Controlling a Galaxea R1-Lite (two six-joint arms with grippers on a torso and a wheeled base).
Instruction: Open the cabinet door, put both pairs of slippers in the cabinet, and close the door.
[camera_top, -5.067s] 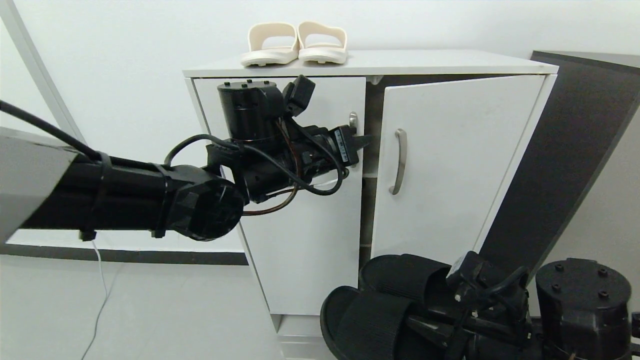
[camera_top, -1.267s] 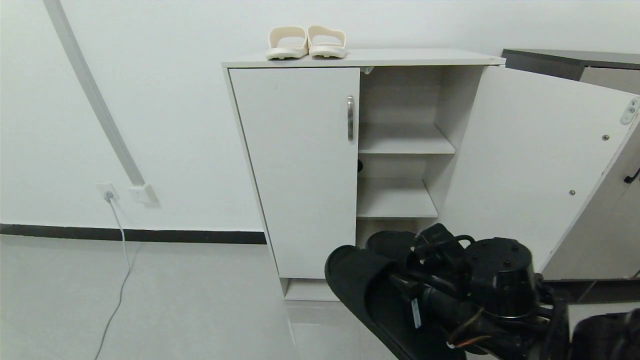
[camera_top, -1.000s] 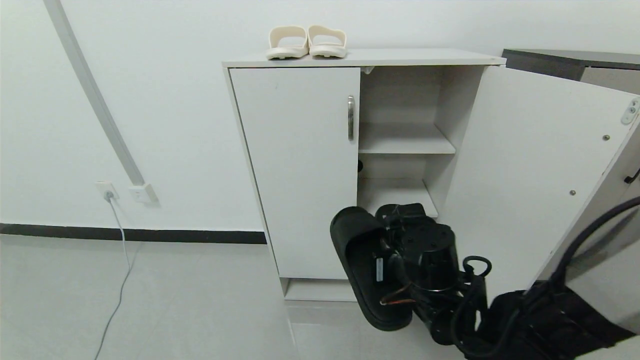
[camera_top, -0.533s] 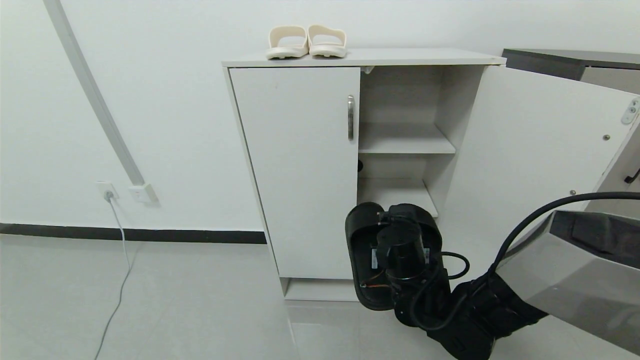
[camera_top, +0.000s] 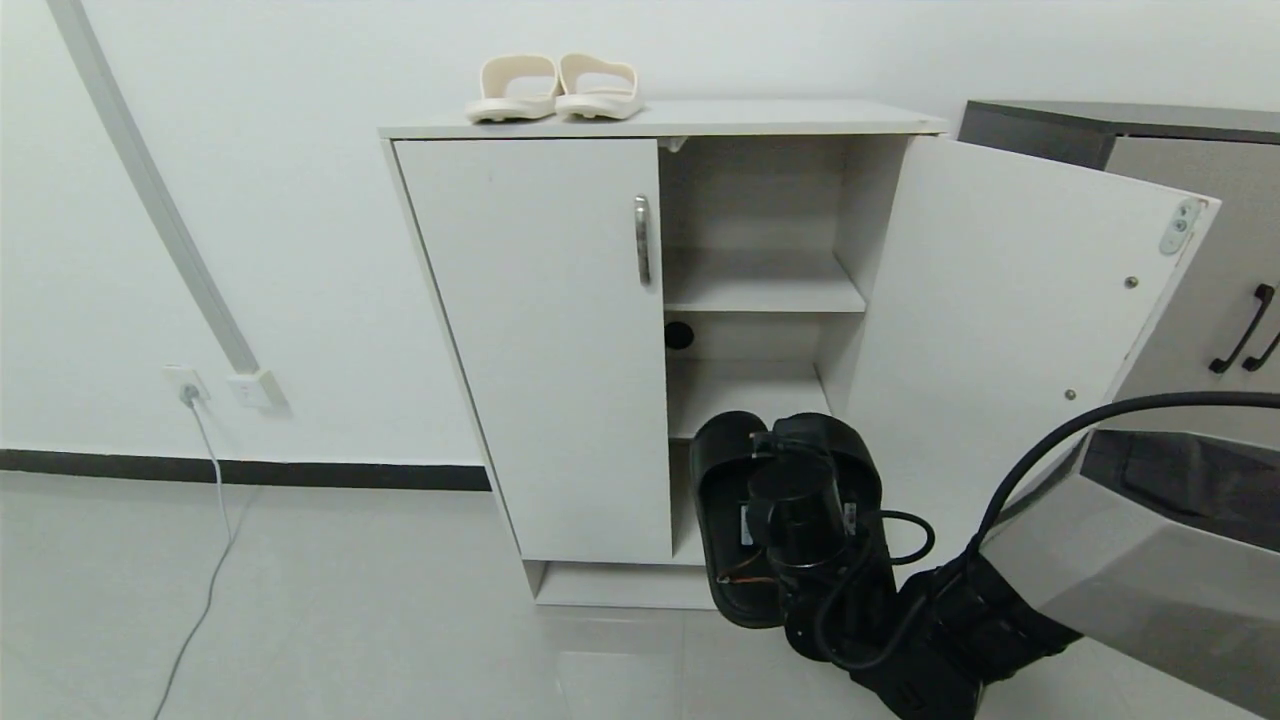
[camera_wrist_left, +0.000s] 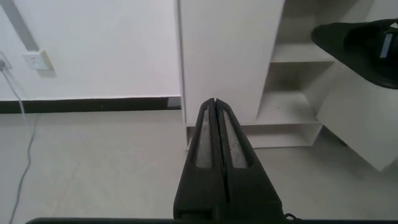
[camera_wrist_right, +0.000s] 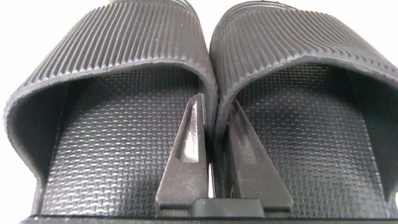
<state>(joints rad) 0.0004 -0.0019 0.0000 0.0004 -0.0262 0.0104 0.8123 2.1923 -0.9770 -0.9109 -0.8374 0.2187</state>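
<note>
The white cabinet (camera_top: 540, 350) has its left door shut and its right door (camera_top: 1000, 340) swung wide open, baring its shelves (camera_top: 760, 285). A beige pair of slippers (camera_top: 556, 88) rests on the cabinet's top. My right gripper (camera_wrist_right: 215, 109) is shut on the black slippers (camera_wrist_right: 124, 124), pinching their two inner edges together. In the head view the black slippers (camera_top: 715, 480) hang toes-up in front of the lower part of the opening. My left gripper (camera_wrist_left: 214, 102) is shut and holds nothing, out over the floor and short of the cabinet, with the black slippers (camera_wrist_left: 360, 43) off to its right.
A dark grey cabinet (camera_top: 1200, 250) with black handles stands just right of the open door. On the left wall are a socket (camera_top: 185, 385) with a cable trailing to the floor and a slanted grey strip. Bare tiled floor lies before the cabinet.
The right door went from ajar to wide open and the left arm left the head view. The right arm brought the black slippers over to before the opening. The head view shifted.
</note>
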